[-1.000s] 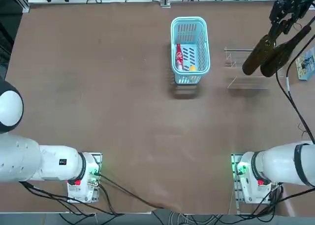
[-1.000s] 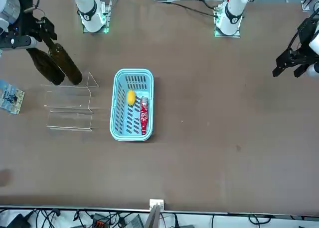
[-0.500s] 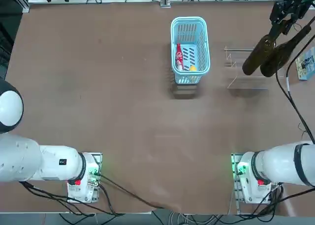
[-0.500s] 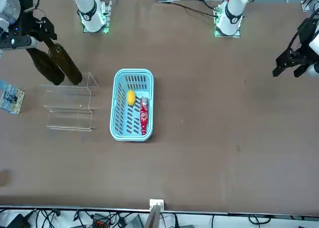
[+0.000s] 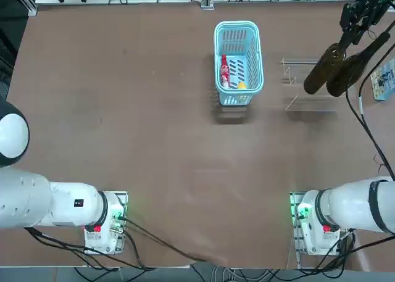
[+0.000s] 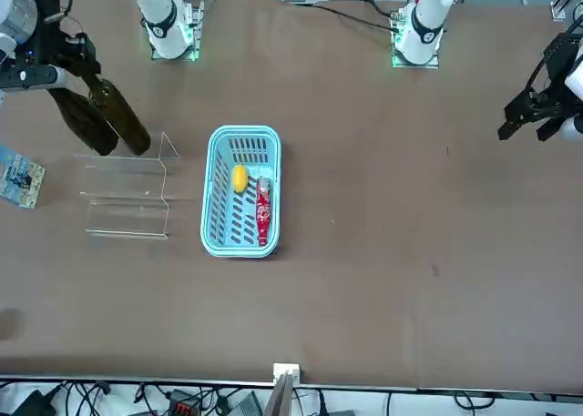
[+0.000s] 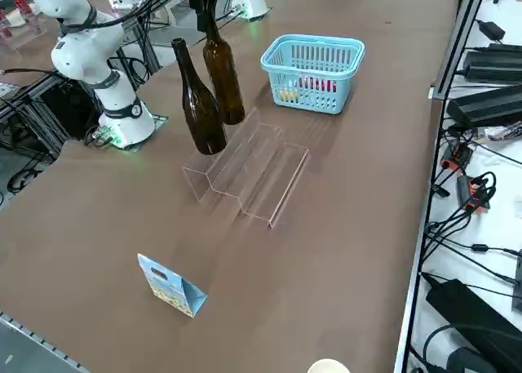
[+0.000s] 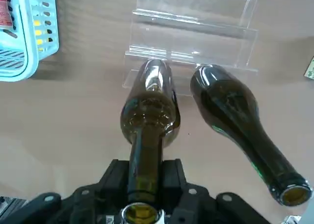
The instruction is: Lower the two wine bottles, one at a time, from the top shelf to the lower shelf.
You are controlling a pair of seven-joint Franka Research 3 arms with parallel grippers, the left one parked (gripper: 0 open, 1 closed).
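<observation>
1. The blue basket (image 7: 314,59) is sitting on the bench (image 7: 122,218) to the left of the clear stepped stand (image 7: 273,184), carrying a red bottle (image 6: 263,218) and a yellow item (image 6: 240,178).
2. A picture-printed box (image 7: 169,285) is standing to the stand's right; the free wine bottle (image 8: 230,104) is crowding in just beside its twin, on that same side.
3. Above the stand, the right end effector (image 8: 146,170) is closing firmly around the neck of the held wine bottle (image 8: 150,113).
4. Both bottles are standing on the stand's top shelf (image 7: 249,135), dark, glossy, necks up.
</observation>
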